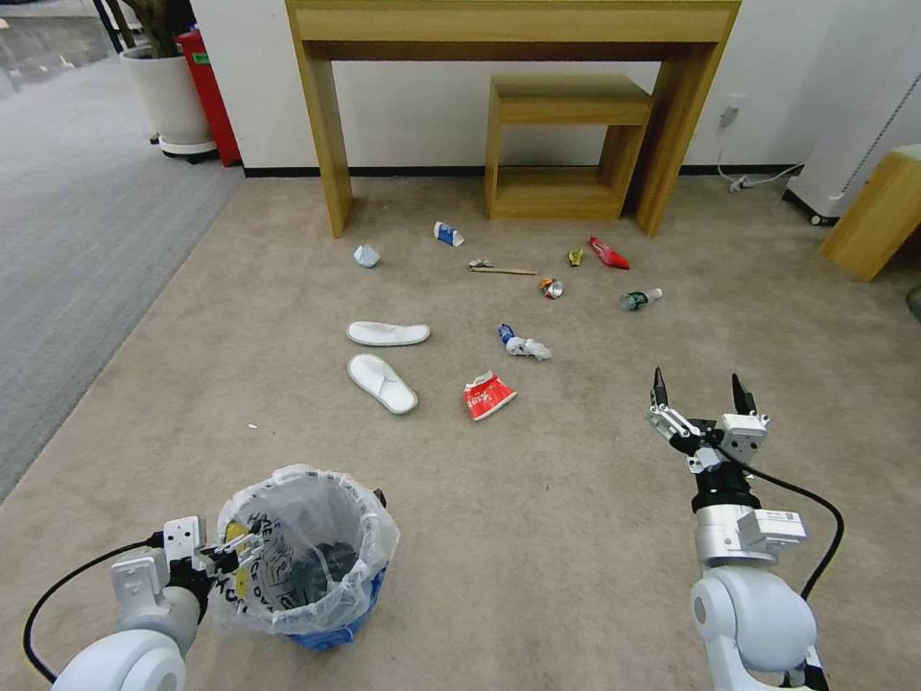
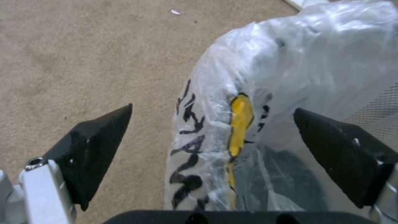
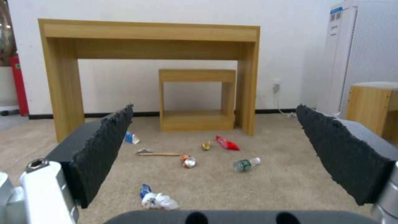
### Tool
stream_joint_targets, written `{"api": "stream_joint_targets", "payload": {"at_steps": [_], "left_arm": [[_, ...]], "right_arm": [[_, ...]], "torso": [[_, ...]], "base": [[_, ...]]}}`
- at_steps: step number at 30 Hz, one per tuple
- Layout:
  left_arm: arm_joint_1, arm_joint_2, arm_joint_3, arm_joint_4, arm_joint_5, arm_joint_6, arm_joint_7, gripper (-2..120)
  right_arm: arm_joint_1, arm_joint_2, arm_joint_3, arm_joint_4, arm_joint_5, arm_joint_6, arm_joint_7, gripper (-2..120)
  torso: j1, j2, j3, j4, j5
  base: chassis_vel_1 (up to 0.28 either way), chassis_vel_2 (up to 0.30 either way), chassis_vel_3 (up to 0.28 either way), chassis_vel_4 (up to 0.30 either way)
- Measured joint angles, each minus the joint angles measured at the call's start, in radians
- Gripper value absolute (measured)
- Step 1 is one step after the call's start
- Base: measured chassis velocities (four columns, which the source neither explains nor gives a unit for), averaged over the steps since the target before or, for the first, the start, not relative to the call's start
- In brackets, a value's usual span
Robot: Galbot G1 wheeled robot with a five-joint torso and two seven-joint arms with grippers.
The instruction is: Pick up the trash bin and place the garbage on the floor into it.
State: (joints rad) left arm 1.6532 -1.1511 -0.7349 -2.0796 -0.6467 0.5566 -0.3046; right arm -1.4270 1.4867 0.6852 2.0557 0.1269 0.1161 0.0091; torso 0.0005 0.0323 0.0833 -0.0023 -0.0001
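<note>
The blue trash bin [image 1: 338,631], lined with a translucent bag [image 2: 215,93], stands on the beige carpet [image 1: 576,537] at the near left. My left gripper [image 1: 242,550] [image 2: 213,109] is open and straddles its rim, one finger inside and one outside. My right gripper [image 1: 697,379] [image 3: 214,107] hangs open and empty above the carpet at the right. Garbage lies ahead: two white slippers [image 1: 388,333] [image 1: 382,383], a red-white carton [image 1: 488,395], crumpled paper [image 1: 524,345], a crushed can [image 1: 551,287] [image 3: 188,161], a plastic bottle [image 1: 639,299] [image 3: 245,164], a red wrapper [image 1: 607,252] and a wooden stick [image 1: 502,270].
A wooden desk [image 1: 508,29] with a small wooden stool [image 1: 561,144] under it stands against the far wall. A red bin [image 1: 213,96] and a white planter [image 1: 173,96] are at the far left by the grey striped carpet [image 1: 77,240]. A wooden box [image 1: 878,216] stands at right.
</note>
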Motion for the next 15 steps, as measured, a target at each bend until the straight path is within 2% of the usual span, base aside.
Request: {"api": "stream_joint_targets", "payload": {"at_steps": [7,15], "left_arm": [[-0.029,0.018,0.02,0.063,-0.018,-0.004,-0.003,99],[-0.037,0.021,0.036,0.084,-0.019,-0.013,0.002,96]], "right_arm": [[0.0,0.001,0.002,-0.006,-0.003,0.001,0.0,100],[0.005,0.005,0.0,-0.017,-0.006,0.003,0.0,100]], "torso": [[0.0,0.0,0.0,0.0,0.0],[0.0,0.0,0.0,0.0001,0.0001]], "base": [[0.0,0.0,0.0,0.0],[0.0,0.0,0.0,0.0]]}}
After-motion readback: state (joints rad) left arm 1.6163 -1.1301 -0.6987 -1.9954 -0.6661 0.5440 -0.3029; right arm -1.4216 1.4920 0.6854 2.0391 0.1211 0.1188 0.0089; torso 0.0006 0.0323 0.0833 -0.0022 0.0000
